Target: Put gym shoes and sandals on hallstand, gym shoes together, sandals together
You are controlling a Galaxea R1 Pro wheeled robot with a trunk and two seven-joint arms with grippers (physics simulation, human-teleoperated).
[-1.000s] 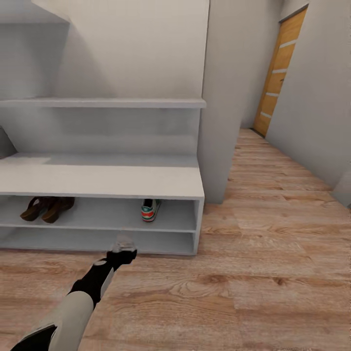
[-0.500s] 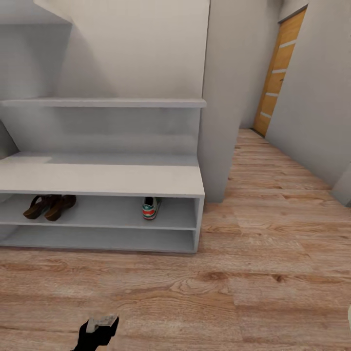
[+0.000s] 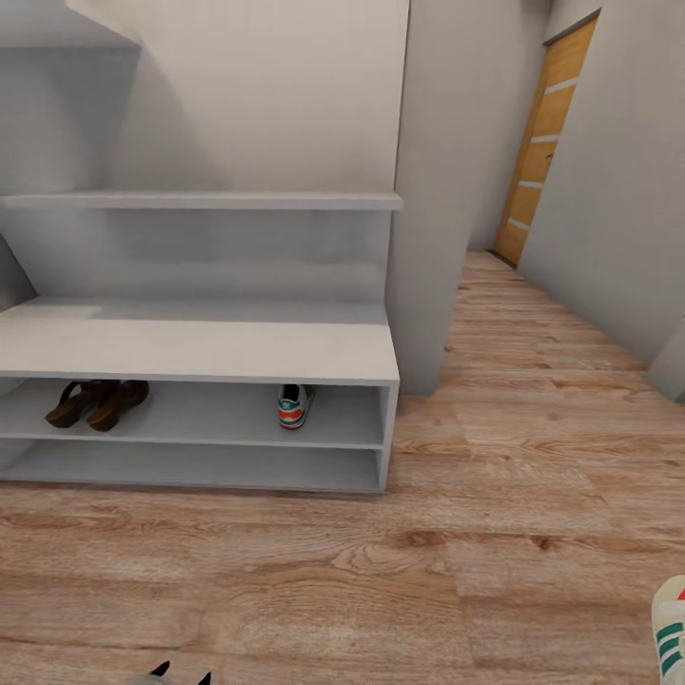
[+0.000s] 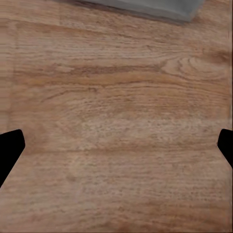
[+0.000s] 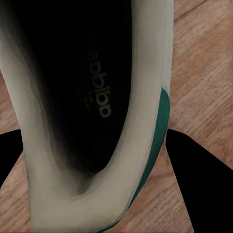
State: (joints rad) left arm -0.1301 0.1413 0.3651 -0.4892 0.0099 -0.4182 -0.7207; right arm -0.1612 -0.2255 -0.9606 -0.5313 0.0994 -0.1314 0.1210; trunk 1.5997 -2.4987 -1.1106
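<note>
The hallstand (image 3: pixel 205 352) stands against the pale grey wall at the left of the corridor: a long, low bench whose broad top surface is bare, two open shelves under it, and a tall back panel carrying a higher shelf (image 3: pixel 200 201) and part of another at the upper left corner. On the upper of the two low shelves, toward the left, the two sandals (image 3: pixel 95 402) lie side by side, touching or nearly so, dark brown with their toes pointing out to the left front. On the same shelf, well apart from them and near the right end, one gym shoe (image 3: pixel 295 406) sits with its green-striped, red-tabbed heel facing out. The lowest shelf holds nothing visible.

The corridor floor (image 3: pixel 457 561) is light brown wood plank with strong grain, running past a grey wall pillar toward an orange-brown door (image 3: pixel 547 143) with pale horizontal bands at the far end. Grey walls close the right side.

The second gym shoe (image 3: pixel 671 633) shows at the lower right edge of the head view, cream with green stripes. In the right wrist view the same shoe (image 5: pixel 145 121) fills the space between the right gripper's (image 5: pixel 97 160) dark fingers, its side wall and dark opening lying between them above the planks; the fingers appear closed around it.

The left gripper (image 4: pixel 116 145) hangs over bare floor with its fingers spread wide and nothing between them; the corner of the hallstand's base (image 4: pixel 155 7) shows ahead of it. Its fingertips (image 3: pixel 181 677) barely show at the bottom edge of the head view.
</note>
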